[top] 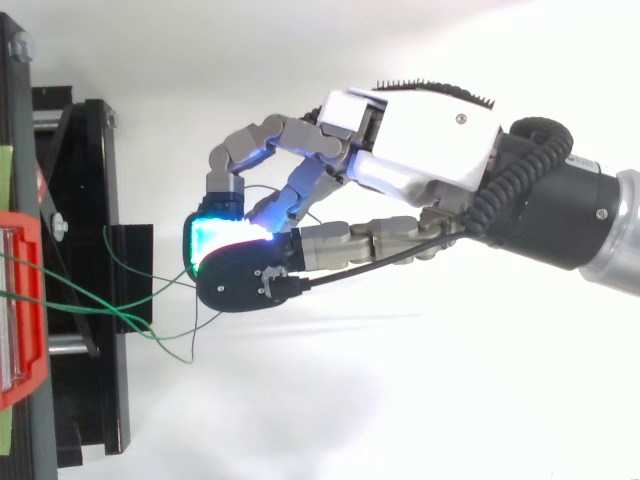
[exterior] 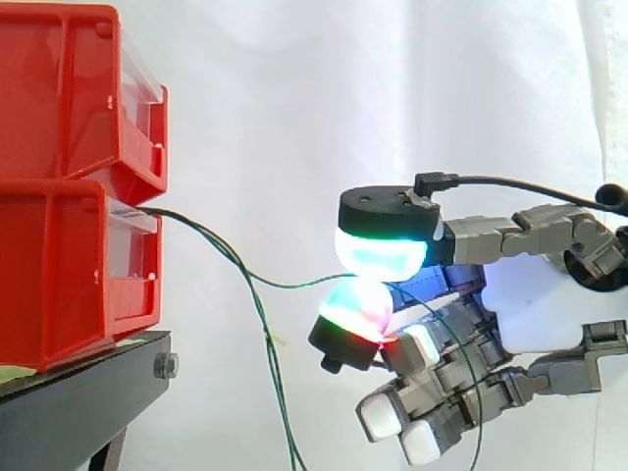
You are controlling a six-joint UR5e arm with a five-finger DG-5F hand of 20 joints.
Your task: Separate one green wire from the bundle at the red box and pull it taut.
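Side view, hand (exterior: 535, 304): reaches level across the scene, with two glowing pads (exterior: 383, 253) pressed together, one above the other.
Side view, hold: one green wire (exterior: 294, 286) is pinched between those two pads; the other fingers curl under the palm and hold nothing.
Side view, wire path: from the pinch it runs away from the fingertips in a shallow curve, not a straight line, and rises to the bundle (exterior: 201, 231).
Side view, bundle: it comes out of the front of the lower of two stacked red bins (exterior: 78, 177), well ahead of the fingertips; other strands drop below pad level.
Side view, loose strand: another green strand loops past the curled fingers.
Side view, support: a black stand (exterior: 83, 407) under the bins, a white curtain (exterior: 294, 98) behind.
Top view, hand (top: 420, 140): fingers and thumb meet at the tips, cyan glow at the contact.
Top view, wire: green strands (top: 120, 312) fan from the red bin (top: 22, 300) over the stand (top: 95, 200); one reaches the pinch, and another loops just beside the tips.
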